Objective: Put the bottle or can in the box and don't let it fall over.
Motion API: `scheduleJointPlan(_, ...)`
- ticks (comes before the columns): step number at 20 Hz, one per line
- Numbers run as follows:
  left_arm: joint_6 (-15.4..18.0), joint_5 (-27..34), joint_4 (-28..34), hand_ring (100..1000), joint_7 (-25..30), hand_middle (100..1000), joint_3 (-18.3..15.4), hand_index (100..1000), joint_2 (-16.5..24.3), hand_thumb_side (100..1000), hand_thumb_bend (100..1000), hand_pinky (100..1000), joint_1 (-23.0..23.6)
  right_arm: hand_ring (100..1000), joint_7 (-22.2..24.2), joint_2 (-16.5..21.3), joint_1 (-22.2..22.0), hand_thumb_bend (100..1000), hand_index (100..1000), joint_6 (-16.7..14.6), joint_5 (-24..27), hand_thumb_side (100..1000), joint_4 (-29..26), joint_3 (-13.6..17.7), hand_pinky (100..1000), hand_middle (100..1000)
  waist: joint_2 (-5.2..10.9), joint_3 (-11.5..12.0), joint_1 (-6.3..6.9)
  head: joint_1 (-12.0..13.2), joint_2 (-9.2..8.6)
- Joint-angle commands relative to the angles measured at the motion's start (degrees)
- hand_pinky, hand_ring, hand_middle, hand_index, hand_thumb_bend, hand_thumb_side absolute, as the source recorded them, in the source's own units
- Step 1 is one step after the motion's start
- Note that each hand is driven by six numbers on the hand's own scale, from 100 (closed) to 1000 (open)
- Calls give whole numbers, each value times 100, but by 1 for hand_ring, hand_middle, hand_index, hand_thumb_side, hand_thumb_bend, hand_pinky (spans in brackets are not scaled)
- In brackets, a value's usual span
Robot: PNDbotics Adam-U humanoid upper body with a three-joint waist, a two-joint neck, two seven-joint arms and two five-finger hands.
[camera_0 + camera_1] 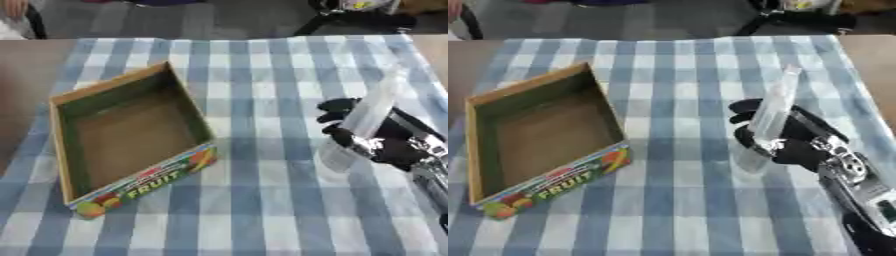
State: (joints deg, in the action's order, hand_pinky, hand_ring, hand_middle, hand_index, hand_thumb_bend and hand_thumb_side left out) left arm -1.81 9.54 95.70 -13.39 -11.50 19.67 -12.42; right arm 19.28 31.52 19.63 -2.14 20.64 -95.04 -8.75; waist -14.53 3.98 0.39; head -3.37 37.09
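While the right robot hand (785,137) comes in from the lower right, its fingers are curled round a clear plastic bottle (767,120), gripping it mid-body. Bottle is tilted, top leaning up & to the right, base low near the cloth; can't tell if the base touches. It sits right of centre on the tabletop (868,55), over a blue/white checked cloth (667,200). Cardboard box (61,145) w/ "FRUIT" print on its front wall lies at left, open side up, nothing inside, well apart from the bottle. Left robot hand not seen.
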Motion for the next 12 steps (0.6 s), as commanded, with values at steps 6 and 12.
scheduleJointPlan(6,7,-1,99,523,9,704,-20,776,134,543,748,867,-64,808,-11,63,66,372,747,11,-173,265,117,-12,760,823,50,8,11,-6,-105)
scheduleJointPlan(12,6,4,99,524,18,704,-15,776,133,544,746,867,-61,806,-140,28,110,361,735,66,-268,270,246,-23,760,820,42,7,16,-2,-113)
